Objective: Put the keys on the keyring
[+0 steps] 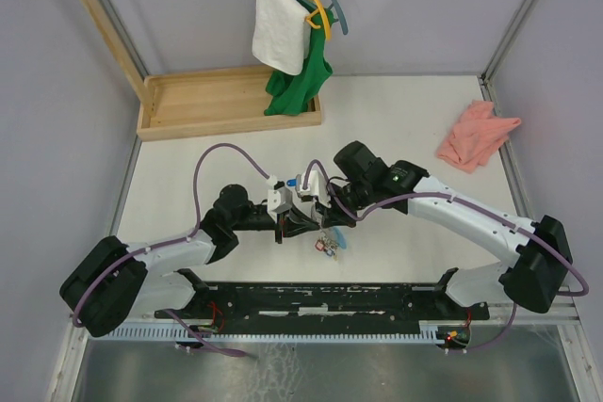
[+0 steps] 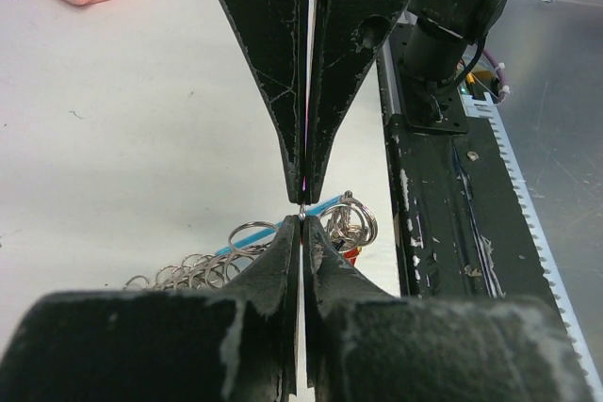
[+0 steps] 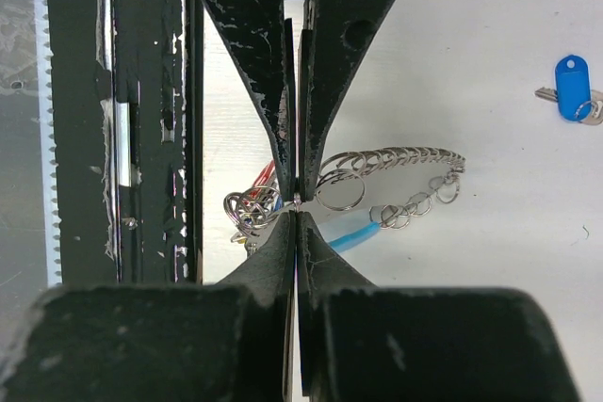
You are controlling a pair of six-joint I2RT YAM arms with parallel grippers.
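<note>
At the fingertips: the left gripper (image 2: 300, 225) and the right gripper (image 3: 295, 216) are set nose to nose. Both are seen pressed together, with a sliver of wire from the keyring (image 3: 341, 192) pinched where the four tips meet.
Reason for the grip: the wire is judged to be held from both sides so that the split coil can be steadied and pried open for a key to be threaded. Whether the coil is parted cannot be told.
Trailing bundle: the chain of small rings (image 3: 405, 159) and a pale blue strip (image 3: 356, 231) are seen hanging above the table (image 3: 471, 35), just beside the tips.
Red key (image 2: 350, 253): only a red head is glimpsed, just beyond the closed tips and tangled among the rings. Whether it is threaded cannot be told.
Blue key (image 3: 570, 89): it is seen lying loose, well off to the side of the right gripper's tips and apart from the bundle, so it is judged not yet fitted.
Risk: with so thin a wire, a slip from either pinch is likely if the pull is uneven.
</note>
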